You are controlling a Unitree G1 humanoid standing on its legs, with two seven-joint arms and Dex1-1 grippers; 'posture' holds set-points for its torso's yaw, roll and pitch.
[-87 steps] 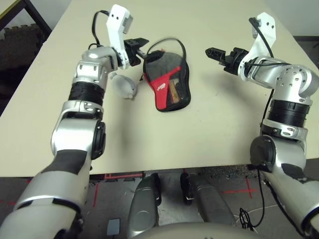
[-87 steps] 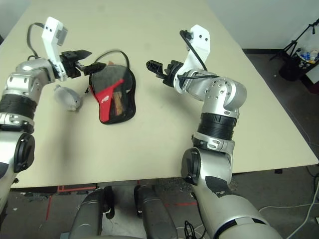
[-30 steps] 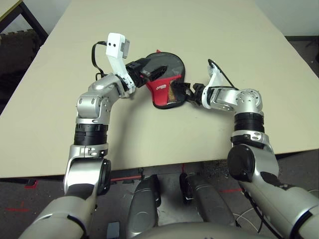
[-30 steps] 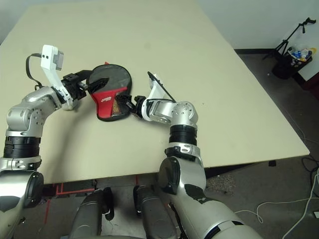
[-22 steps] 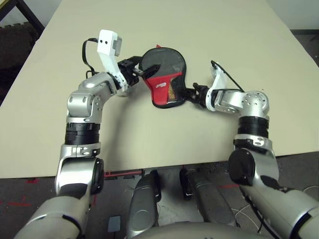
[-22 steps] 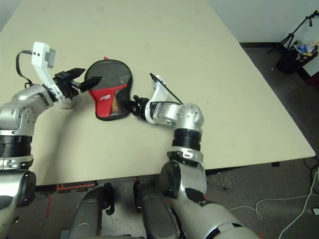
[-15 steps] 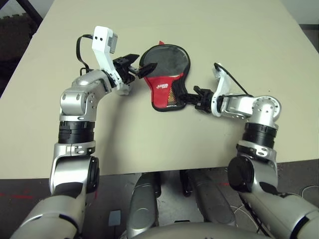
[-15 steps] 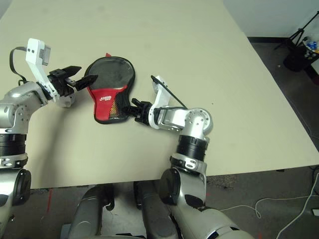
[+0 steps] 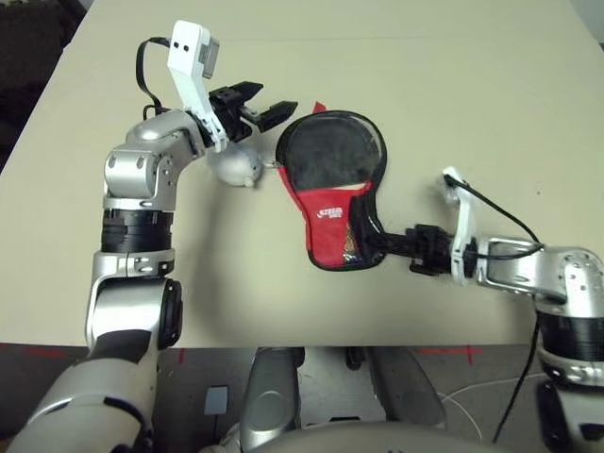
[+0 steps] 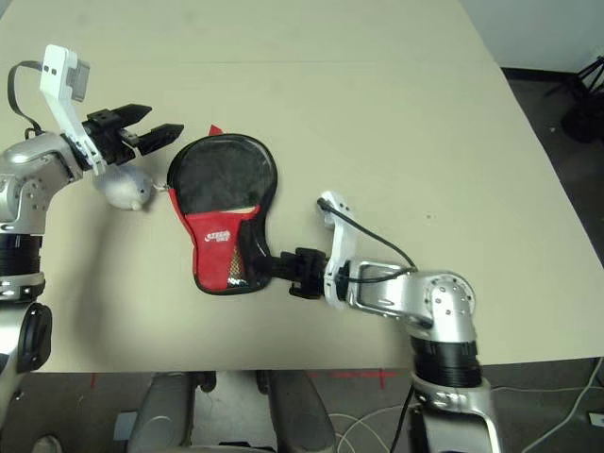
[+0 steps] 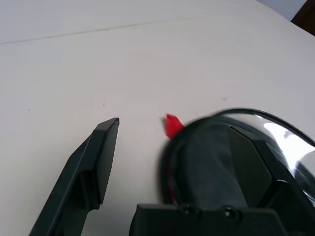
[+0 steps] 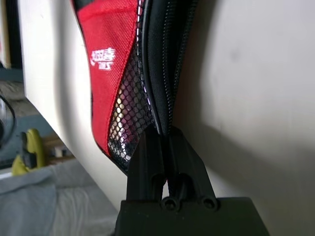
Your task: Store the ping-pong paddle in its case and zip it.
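Case (image 9: 332, 193) lies at frame centre on your table (image 9: 453, 104), paddle's black face showing inside.
Your right gripper (image 9: 370, 242) pinches the case's lower right zipper edge, fingers closed on it; your left gripper (image 9: 267, 103) hovers spread wide at the case's upper left, above a grey-white lump (image 9: 235, 165).

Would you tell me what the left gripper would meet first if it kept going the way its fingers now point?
Probably the top rim of the case: the open left gripper points at it from close by. Its height above the table is unclear, so it might pass just over.
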